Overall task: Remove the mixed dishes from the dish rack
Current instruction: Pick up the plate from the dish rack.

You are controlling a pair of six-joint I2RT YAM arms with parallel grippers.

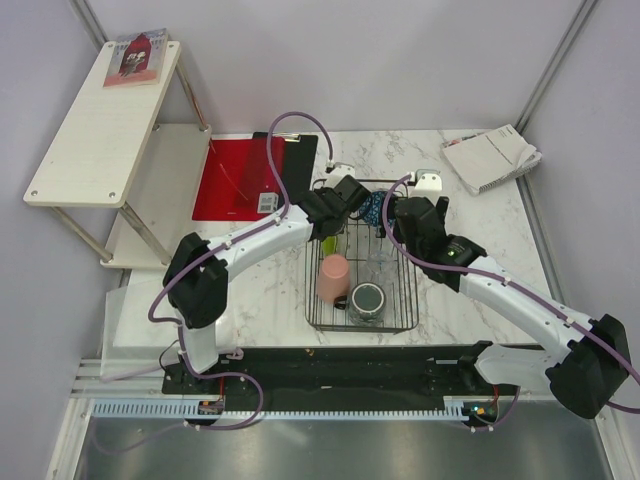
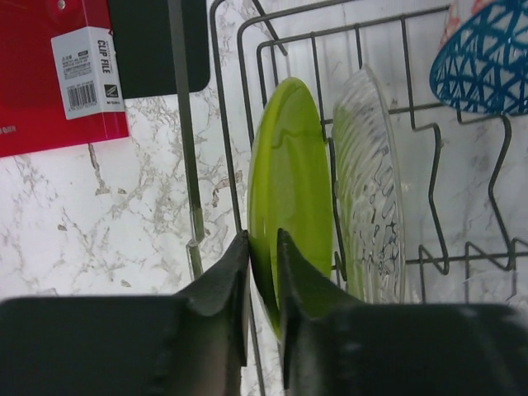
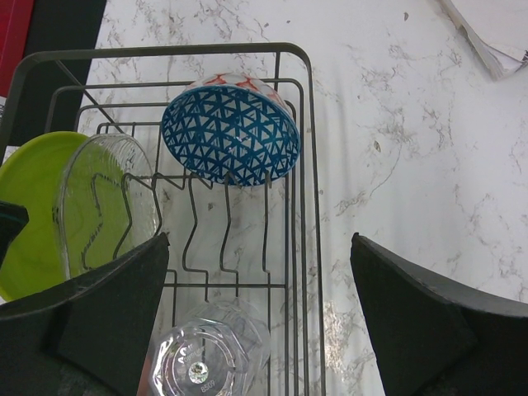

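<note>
Left gripper [image 2: 262,272] pinches the rim of the green plate [image 2: 289,181], upright in the far-left corner of the dish rack [image 3: 165,52]; right gripper [image 3: 260,243] hangs wide open. Bowl [image 3: 231,128], glass [image 3: 206,355], cup [image 1: 333,278] and mug [image 1: 367,300] all sit inside, so I'd say nothing is unloaded yet.

My left gripper [image 2: 262,239] is dark grey, nearly black, and so is my right gripper [image 3: 260,243]. The small plate [image 2: 289,190] is bright lime green all over. The glass plate [image 2: 375,206] is see-through, with wavy lines running across it. The bowl [image 3: 231,136] is blue with a net of white triangles, and its edge is white with little red marks. The cup [image 1: 333,277] is soft pink. The mug [image 1: 367,300] is dark grey. The drinking glass [image 3: 210,355] is clear. The dish rack [image 3: 165,53] is black wire. The table [image 1: 470,220] is white with thin grey veins, like marble. The clipboard [image 1: 235,185] is red with a black top, and its label [image 2: 82,70] is white with black writing.
</note>
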